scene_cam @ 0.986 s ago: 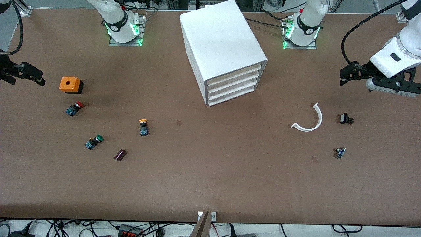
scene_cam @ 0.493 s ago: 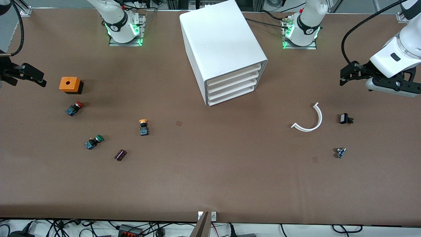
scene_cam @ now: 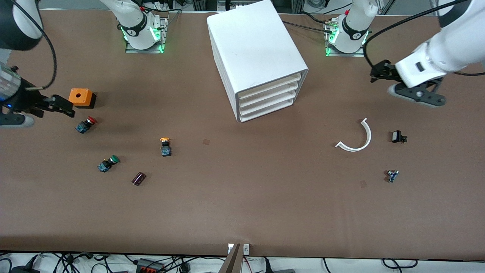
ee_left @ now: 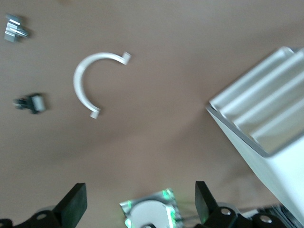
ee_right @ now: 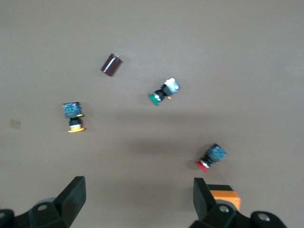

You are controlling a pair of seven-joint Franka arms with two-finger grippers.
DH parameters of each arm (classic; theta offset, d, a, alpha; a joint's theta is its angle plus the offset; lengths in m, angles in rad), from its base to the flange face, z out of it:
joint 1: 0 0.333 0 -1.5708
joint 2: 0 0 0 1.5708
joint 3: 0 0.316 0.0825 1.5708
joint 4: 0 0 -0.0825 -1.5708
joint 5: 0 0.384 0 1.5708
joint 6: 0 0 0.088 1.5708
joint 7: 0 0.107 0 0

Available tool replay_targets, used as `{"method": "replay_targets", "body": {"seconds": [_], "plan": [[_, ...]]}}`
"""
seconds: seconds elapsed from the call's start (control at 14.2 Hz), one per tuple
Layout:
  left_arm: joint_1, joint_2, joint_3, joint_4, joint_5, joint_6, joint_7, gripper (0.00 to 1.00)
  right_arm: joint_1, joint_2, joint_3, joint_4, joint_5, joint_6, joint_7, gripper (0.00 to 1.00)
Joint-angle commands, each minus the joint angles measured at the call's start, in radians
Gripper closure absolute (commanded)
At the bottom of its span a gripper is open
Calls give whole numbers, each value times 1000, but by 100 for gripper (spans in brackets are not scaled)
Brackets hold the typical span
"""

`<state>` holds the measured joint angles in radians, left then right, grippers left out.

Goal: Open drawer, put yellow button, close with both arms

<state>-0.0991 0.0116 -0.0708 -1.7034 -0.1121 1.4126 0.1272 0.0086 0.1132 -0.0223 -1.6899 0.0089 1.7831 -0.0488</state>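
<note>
The white cabinet [scene_cam: 257, 53] stands at the table's middle near the bases, with all four drawers shut. The drawer [scene_cam: 269, 88] is the uppermost one. The cabinet also shows in the left wrist view [ee_left: 270, 142]. The yellow button [scene_cam: 165, 146] lies on the table, nearer the front camera than the cabinet, toward the right arm's end. It also shows in the right wrist view [ee_right: 73, 117]. My left gripper [scene_cam: 376, 72] is open and empty over bare table near the left arm's base [ee_left: 149, 214]. My right gripper [scene_cam: 62, 107] is open and empty beside the orange box [scene_cam: 80, 97].
A red-capped button [scene_cam: 85, 124], a green-capped button [scene_cam: 108, 163] and a dark maroon cylinder [scene_cam: 138, 178] lie around the yellow button. A white curved strip [scene_cam: 358, 137], a small black part [scene_cam: 398, 137] and a small metal part [scene_cam: 392, 175] lie toward the left arm's end.
Both arms have swung inward. The left gripper moved toward the cabinet. The right gripper moved toward the orange box and red-capped button. Nothing on the table has moved.
</note>
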Motion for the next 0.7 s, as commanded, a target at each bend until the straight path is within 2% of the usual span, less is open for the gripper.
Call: {"method": "replay_targets", "body": {"seconds": [0.0, 0.14, 0.35, 0.49, 0.63], "plan": [[-22, 86, -6, 28, -121, -55, 28, 0, 10, 64, -2, 1, 58, 13, 4, 0], [-34, 141, -7, 27, -255, -47, 26, 0, 54, 123, -2, 1, 74, 27, 7, 0], [-37, 214, -9, 8, -496, -9, 31, 0, 120, 215, -2, 1, 72, 117, 21, 0], [-44, 226, -33, -21, -541, 73, 73, 0, 183, 279, -4, -1, 72, 166, 90, 0], [-44, 258, -52, -73, -610, 146, 201, 0, 246, 321, -5, -1, 54, 220, 133, 0]]}}
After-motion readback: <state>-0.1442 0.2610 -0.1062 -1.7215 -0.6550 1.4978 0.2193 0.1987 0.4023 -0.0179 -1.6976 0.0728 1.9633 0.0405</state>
